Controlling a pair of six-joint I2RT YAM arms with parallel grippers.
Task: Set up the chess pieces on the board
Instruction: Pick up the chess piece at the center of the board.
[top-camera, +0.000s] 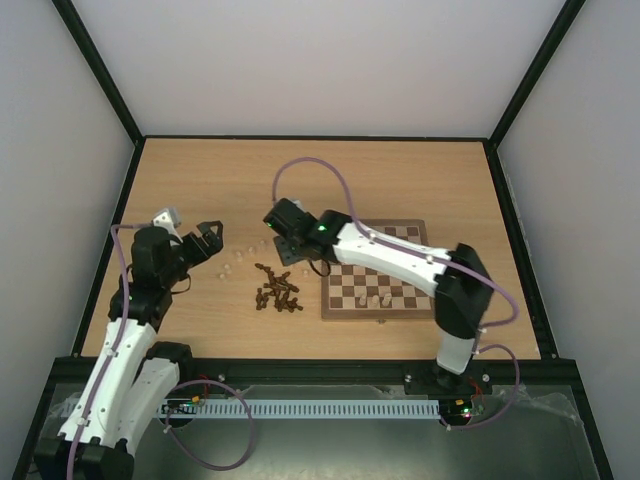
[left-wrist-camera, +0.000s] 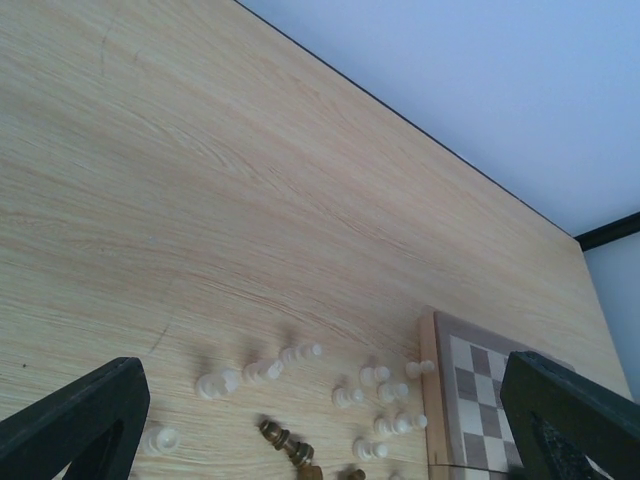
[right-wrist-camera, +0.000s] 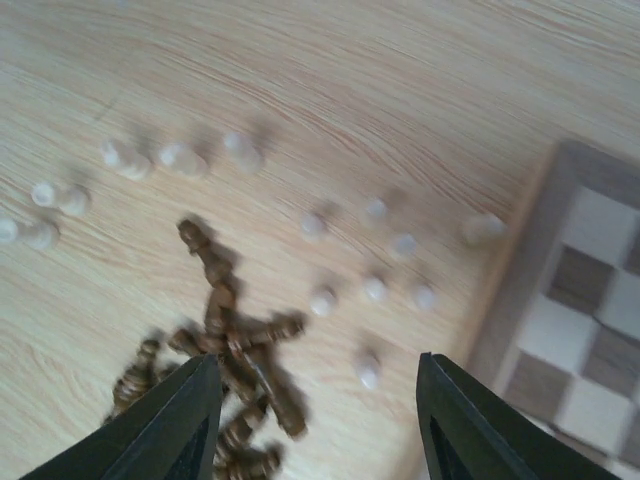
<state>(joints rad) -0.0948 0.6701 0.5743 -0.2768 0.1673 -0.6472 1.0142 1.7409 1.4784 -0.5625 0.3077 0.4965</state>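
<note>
The board (top-camera: 350, 290) lies right of centre, with three cream pieces (top-camera: 380, 299) standing near its front edge. A pile of dark chess pieces (top-camera: 277, 290) lies left of it, and loose cream pieces (top-camera: 235, 262) are scattered beyond the pile. My right gripper (top-camera: 285, 256) hangs open and empty above the gap between pile and board; its wrist view shows the dark pile (right-wrist-camera: 235, 350), cream pieces (right-wrist-camera: 375, 290) and the board corner (right-wrist-camera: 580, 340). My left gripper (top-camera: 210, 236) is open and empty, raised left of the pieces. Its view shows cream pieces (left-wrist-camera: 380, 395) and a dark piece (left-wrist-camera: 285, 442).
The right arm (top-camera: 400, 255) stretches across the board's far half and hides those squares. Black frame posts and pale walls enclose the table (top-camera: 330, 180). The board edge also shows in the left wrist view (left-wrist-camera: 470, 390).
</note>
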